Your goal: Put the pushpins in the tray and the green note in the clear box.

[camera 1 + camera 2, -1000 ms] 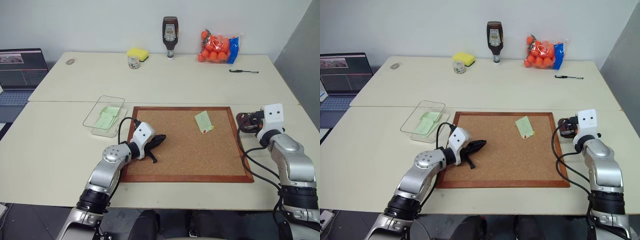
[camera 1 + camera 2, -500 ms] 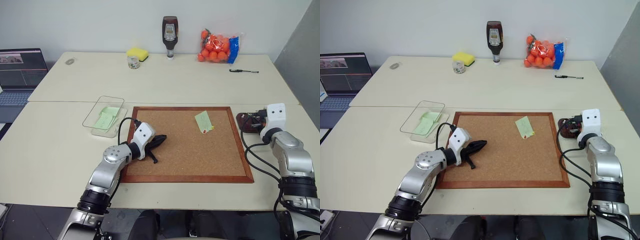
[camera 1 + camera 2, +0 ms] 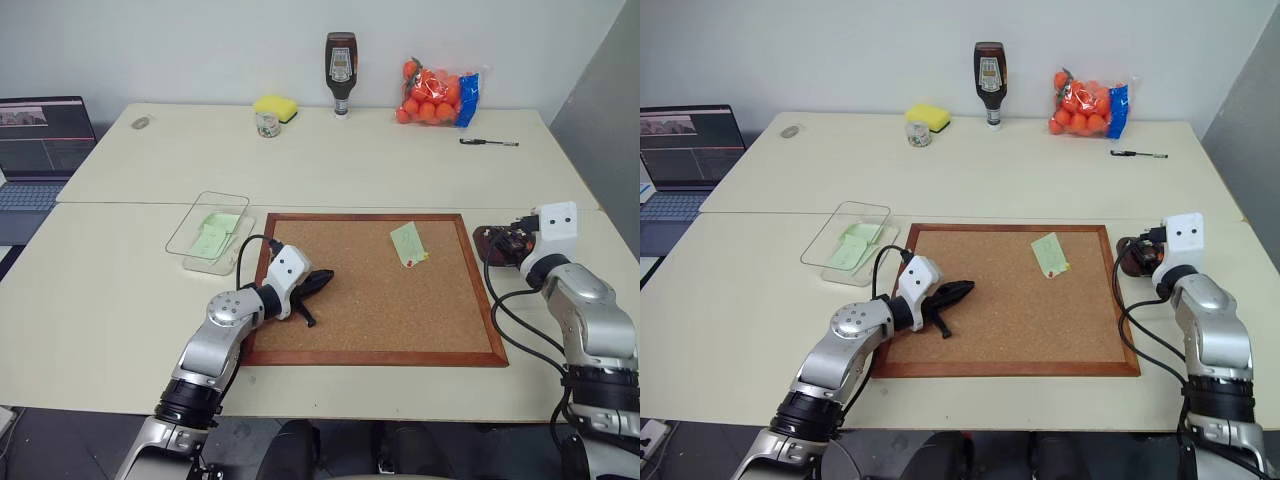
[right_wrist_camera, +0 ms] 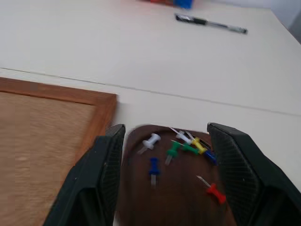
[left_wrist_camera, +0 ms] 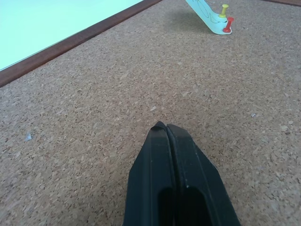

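Sitting unchanged at the left, the clear box (image 3: 207, 232), a shallow see-through plastic rectangle with rounded corners, has one pale green paper slip inside; left gripper (image 3: 318, 281) still rests on the corkboard (image 3: 380, 320), black fingers pressed flat together, holding nothing. One green note (image 3: 407, 243) stays pinned on the grainy cork by two pushpins, one yellow (image 5: 223, 9), one red (image 5: 229, 24). Right gripper (image 4: 164, 155) has spread wide since a second ago and lifted slightly, now empty above the tray (image 4: 181, 197), a dark brown rounded dish just right of the wood frame; in it are loose pins (image 4: 178, 148): two white, two green, two blue, one yellow, one red
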You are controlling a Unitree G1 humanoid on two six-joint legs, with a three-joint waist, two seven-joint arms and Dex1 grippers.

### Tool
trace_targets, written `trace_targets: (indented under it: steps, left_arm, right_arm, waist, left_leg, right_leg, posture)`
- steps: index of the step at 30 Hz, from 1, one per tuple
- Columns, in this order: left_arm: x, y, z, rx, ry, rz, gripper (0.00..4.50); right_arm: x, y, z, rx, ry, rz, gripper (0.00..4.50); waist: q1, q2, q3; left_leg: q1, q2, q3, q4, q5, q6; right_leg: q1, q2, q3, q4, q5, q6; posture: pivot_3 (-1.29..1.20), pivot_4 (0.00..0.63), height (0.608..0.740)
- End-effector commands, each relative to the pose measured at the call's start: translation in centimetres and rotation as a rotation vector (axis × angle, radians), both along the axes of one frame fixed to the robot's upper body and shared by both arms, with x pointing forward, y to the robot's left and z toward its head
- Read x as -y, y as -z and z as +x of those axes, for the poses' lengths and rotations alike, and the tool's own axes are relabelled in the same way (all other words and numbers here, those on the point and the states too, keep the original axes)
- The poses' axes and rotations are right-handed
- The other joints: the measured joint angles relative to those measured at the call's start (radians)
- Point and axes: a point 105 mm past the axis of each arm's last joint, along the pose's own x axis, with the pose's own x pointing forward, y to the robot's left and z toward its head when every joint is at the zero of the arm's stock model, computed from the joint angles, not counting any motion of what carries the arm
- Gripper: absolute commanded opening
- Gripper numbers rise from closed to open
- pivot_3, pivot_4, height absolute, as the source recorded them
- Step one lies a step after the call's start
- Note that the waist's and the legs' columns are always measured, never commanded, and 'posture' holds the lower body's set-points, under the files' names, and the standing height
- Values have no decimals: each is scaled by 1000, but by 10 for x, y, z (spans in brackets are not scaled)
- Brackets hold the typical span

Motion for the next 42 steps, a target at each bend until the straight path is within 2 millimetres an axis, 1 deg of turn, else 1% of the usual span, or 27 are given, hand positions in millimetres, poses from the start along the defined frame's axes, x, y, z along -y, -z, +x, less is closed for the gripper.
trace_targets:
  steps: [1, 2, 4, 6, 9, 16, 29, 30, 32, 35, 37, 41, 42]
  left_arm:
    - [2, 10, -5, -32, 8, 18, 0]
    - [2, 10, -5, -32, 7, 19, 0]
    - [1, 10, -5, -33, 8, 21, 0]
    - [1, 10, -5, -32, 9, 22, 0]
    - [1, 10, -5, -31, 9, 23, 0]
    - [2, 9, -5, -28, 10, 25, 0]
    - [1, 9, -6, -30, 8, 24, 0]
    - [1, 9, -6, -30, 8, 24, 0]
    - [1, 9, -5, -29, 8, 24, 0]
    - [1, 9, -6, -30, 7, 25, 0]
    - [1, 9, -6, -30, 8, 26, 0]
    - [0, 10, -6, -30, 8, 27, 0]
    - [0, 10, -6, -30, 9, 28, 0]
  right_arm:
    - [-49, -10, -25, 59, -194, 9, 2954]
    - [-61, -6, -30, 57, -229, 1, 2954]
    - [-76, 3, -34, 52, -257, -10, 2954]
    - [-88, 9, -35, 58, -286, -18, 2954]
    - [-98, 15, -31, 50, -311, -11, 2954]
    - [-95, 21, -11, 31, -275, -17, 2954]
    - [-99, 35, -4, -10, -304, -23, 2954]
    - [-100, 35, -4, -10, -304, -22, 2593]
    - [-99, 36, -3, -12, -303, -22, 2302]
    - [-99, 37, -1, -16, -297, -22, 1665]
    - [-98, 37, -1, -18, -294, -21, 1132]
    - [-97, 39, -1, -24, -291, -23, 393]
    - [-97, 39, -1, -24, -290, -24, 125]
  waist:
    - [2, 0, 0]
    - [1, 0, 0]
    - [-1, 0, 0]
    - [-1, 0, 0]
    - [-2, 0, 0]
    - [-2, 0, 0]
    - [-3, 0, 0]
    - [-3, 0, 0]
    - [-3, 0, 0]
    - [-3, 0, 0]
    - [-3, 0, 0]
    - [-3, 0, 0]
    - [-3, 0, 0]
  left_leg:
    - [0, 0, 0, 0, 0, 0]
    - [1, 0, -1, -2, 0, 0]
    - [1, 1, 0, -3, 0, 0]
    - [1, 1, 0, -3, 0, 0]
    - [1, 0, 0, -3, 0, 0]
    - [1, 0, 0, -3, 1, -1]
    - [1, 0, 0, -3, 1, -1]
    - [1, 0, 0, -3, 1, -1]
    - [1, 0, 0, -3, 1, -1]
    - [1, 0, 0, -3, 1, -1]
    - [1, 0, 0, -3, 1, -1]
    - [1, 0, 0, -3, 1, -1]
    - [1, 0, 0, -3, 1, -1]
  right_leg:
    - [0, 0, 0, 0, 0, 1]
    - [0, 0, 0, -1, -1, 1]
    - [0, 0, 0, -1, -1, 1]
    - [0, 0, 0, -1, -1, 1]
    - [0, 0, 0, -1, -1, 2]
    - [0, 0, 0, -1, -1, 1]
    - [0, 0, 0, -1, 0, 0]
    - [0, 0, 0, -1, 0, 0]
    - [0, 0, 0, -1, 1, -2]
    - [0, 0, 0, -1, 2, -3]
    - [0, 0, 0, 0, 2, -3]
    - [0, 0, 0, -1, 2, -3]
    - [0, 0, 0, 0, 2, -3]
  posture:
    - [0, 150, 740]
    - [0, 150, 740]
    - [0, 150, 740]
    - [0, 150, 740]
    - [0, 150, 740]
    - [0, 150, 740]
    - [0, 150, 740]
    - [0, 150, 740]
    - [0, 150, 740]
    - [0, 150, 740]
    - [0, 150, 740]
    - [0, 150, 740]
    - [0, 150, 740]
